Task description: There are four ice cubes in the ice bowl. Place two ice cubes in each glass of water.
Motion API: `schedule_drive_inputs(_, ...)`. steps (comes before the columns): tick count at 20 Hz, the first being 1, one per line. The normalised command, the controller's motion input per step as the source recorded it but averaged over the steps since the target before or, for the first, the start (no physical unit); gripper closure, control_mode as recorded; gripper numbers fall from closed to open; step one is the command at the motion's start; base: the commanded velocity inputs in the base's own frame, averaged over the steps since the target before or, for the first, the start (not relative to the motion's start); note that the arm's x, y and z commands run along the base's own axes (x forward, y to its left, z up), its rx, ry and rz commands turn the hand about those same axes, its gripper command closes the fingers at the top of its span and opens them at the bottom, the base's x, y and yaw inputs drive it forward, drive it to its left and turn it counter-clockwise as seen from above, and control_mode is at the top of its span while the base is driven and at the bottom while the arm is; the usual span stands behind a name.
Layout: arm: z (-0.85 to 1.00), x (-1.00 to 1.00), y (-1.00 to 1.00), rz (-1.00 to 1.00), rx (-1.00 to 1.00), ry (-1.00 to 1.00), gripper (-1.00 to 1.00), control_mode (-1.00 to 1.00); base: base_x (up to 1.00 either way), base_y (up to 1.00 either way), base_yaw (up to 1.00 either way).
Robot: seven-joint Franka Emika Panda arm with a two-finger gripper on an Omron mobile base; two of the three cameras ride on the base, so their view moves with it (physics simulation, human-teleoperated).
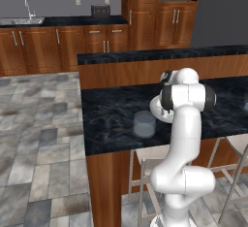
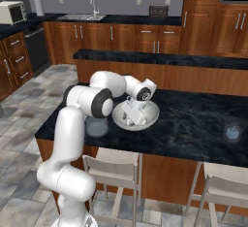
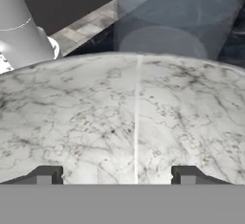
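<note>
So I've got the gripper (image 2: 130, 119) down inside the ice bowl (image 2: 152, 115) on the dark island counter (image 2: 193, 119). In the hand view both finger tips (image 3: 44, 176) sit wide apart against the bowl's marbled inner wall (image 3: 139, 117), with nothing between them that I can make out. So the jaws are apart and empty as far as I can tell.

One glass of water (image 1: 144, 124) stands just beside the bowl, on the arm's side of the counter; it also looms right behind the bowl rim in the hand view (image 3: 177, 17). The other glass (image 2: 233, 132) is well apart, further along the counter to the right, and there looks to be a pale bluish cube (image 2: 233, 133) sitting in it. Can't tell if it's one cube or two, it's too small.

No ice cubes are visible in the bowl from any angle; the hand blocks most of it. My guess: some ice has reached the far glass and I'm going in for another cube. The near glass looks empty of ice, so it probably needs both cubes.
</note>
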Motion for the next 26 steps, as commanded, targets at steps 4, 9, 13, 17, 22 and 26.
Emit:
schedule_drive_inputs(4,-0.11,0.20,-0.12,-0.07,0.00,0.00,-1.00,-1.00,0.00,0.00,0.00)
schedule_drive_inputs(9,-0.37,0.03,-0.24,-0.11,-0.06,0.01,-1.00,-1.00,0.00,0.00,0.00)
schedule_drive_inputs(13,-0.59,0.00,-0.04,-0.21,-0.11,0.02,-1.00,-1.00,0.00,0.00,0.00)
schedule_drive_inputs(17,-0.62,0.00,-0.05,-0.23,-0.11,0.01,-1.00,-1.00,0.00,0.00,0.00)
schedule_drive_inputs(22,-0.79,-0.06,-0.36,-0.27,-0.13,0.10,-1.00,-1.00,0.00,0.00,0.00)
schedule_drive_inputs(26,-0.86,-0.15,-0.57,-0.26,-0.12,0.02,-1.00,-1.00,0.00,0.00,0.00)
